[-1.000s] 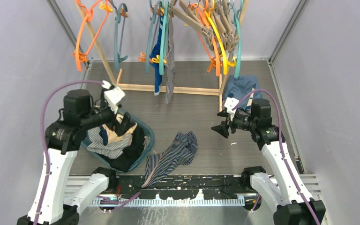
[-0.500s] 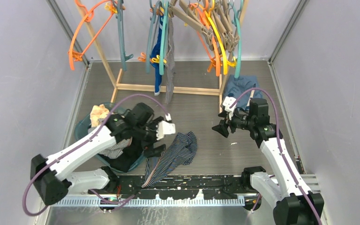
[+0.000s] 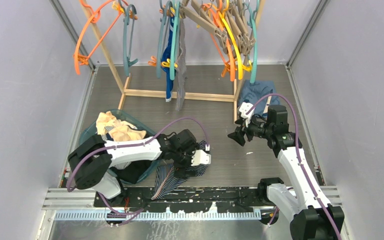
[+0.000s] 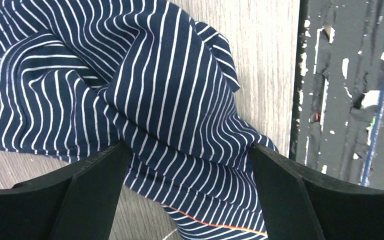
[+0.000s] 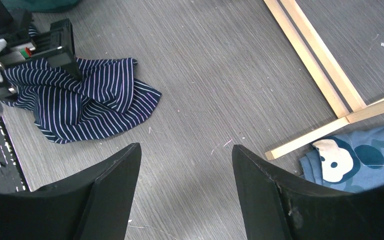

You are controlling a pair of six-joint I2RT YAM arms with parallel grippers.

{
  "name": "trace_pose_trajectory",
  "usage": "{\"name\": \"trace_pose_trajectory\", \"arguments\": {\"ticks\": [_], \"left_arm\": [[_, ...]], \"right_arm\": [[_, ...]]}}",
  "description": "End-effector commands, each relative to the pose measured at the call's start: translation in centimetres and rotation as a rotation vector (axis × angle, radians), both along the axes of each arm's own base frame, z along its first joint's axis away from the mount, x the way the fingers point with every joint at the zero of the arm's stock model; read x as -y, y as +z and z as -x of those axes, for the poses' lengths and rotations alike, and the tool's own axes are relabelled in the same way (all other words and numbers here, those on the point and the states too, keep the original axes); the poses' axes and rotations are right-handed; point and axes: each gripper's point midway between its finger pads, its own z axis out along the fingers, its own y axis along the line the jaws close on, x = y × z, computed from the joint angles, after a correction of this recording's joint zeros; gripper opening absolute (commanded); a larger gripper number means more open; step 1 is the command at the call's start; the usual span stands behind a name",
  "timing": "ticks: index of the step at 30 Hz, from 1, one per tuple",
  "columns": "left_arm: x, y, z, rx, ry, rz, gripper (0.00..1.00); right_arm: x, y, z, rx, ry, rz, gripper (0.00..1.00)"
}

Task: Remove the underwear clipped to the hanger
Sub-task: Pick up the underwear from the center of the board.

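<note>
Nearest you, navy pinstriped underwear [image 4: 170, 90] lies crumpled on the table [image 5: 220, 75] beside the front rail [image 4: 340, 100]. Your left gripper [image 4: 186, 150] stands over it, fingers spread either side of a fold. Leftward, a teal basket [image 3: 87, 134] holds beige underwear [image 3: 114, 127] atop other clothes. Your right gripper [image 5: 186, 150] hovers over the tabletop, fingers wide apart. Farthest, bright blue underwear [image 3: 168, 70] and grey underwear [image 3: 181, 85] hang on the wooden rack [image 3: 180, 95].
</note>
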Motion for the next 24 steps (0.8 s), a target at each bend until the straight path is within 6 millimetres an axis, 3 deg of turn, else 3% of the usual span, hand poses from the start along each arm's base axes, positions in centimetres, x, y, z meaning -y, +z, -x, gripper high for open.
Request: {"name": "trace_pose_trajectory", "arguments": {"ticks": [1, 6, 13, 15, 20, 24], "left_arm": [[2.3, 0.3, -1.3, 0.068, -0.006, 0.065, 0.89], [1.3, -0.2, -1.8, 0.105, -0.010, 0.012, 0.60], [0.6, 4.6, -3.2, 0.223, -0.028, 0.044, 0.13], [0.3, 6.9, -3.8, 0.243, -0.013, 0.084, 0.01], [-1.7, 15.6, -5.4, 0.274, 0.042, 0.251, 0.00], [-5.7, 21.8, -6.6, 0.395, 0.102, 0.259, 0.00]], "right_arm": [[0.0, 0.9, -0.7, 0.051, 0.004, -0.004, 0.73], [-0.1, 1.0, -0.6, 0.059, 0.008, -0.005, 0.73], [-0.1, 0.9, -0.5, 0.058, 0.010, -0.005, 0.73], [-0.1, 0.9, -0.5, 0.057, 0.010, -0.004, 0.73], [0.0, 0.9, -0.6, 0.061, 0.008, -0.001, 0.73], [0.0, 1.1, -0.6, 0.068, 0.008, -0.001, 0.73]]}}
